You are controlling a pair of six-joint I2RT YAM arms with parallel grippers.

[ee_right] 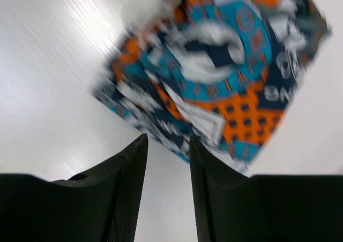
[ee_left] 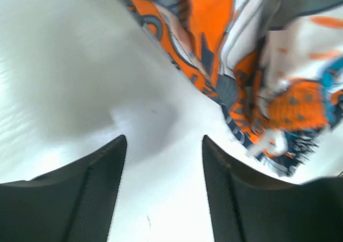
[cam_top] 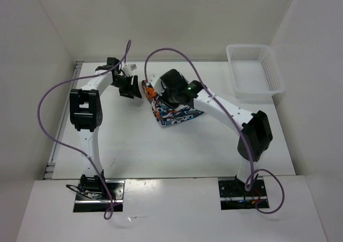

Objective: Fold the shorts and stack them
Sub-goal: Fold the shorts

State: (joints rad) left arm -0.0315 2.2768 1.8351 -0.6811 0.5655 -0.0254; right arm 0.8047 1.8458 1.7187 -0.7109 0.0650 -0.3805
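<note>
The printed shorts (cam_top: 172,115) lie bunched in a folded heap at the table's middle, partly under my right wrist. My left gripper (cam_top: 130,87) is open and empty just left of the heap; in the left wrist view the shorts (ee_left: 257,65) fill the upper right, beyond the fingertips (ee_left: 119,145), apart from them. My right gripper (cam_top: 163,89) hovers over the heap's middle. In the right wrist view it (ee_right: 167,143) is open and empty, with the shorts (ee_right: 220,70) just ahead of the tips, blurred.
A white mesh basket (cam_top: 255,70) stands at the back right of the table (cam_top: 134,151). White walls close in the left, back and right sides. Purple cables arc above both arms.
</note>
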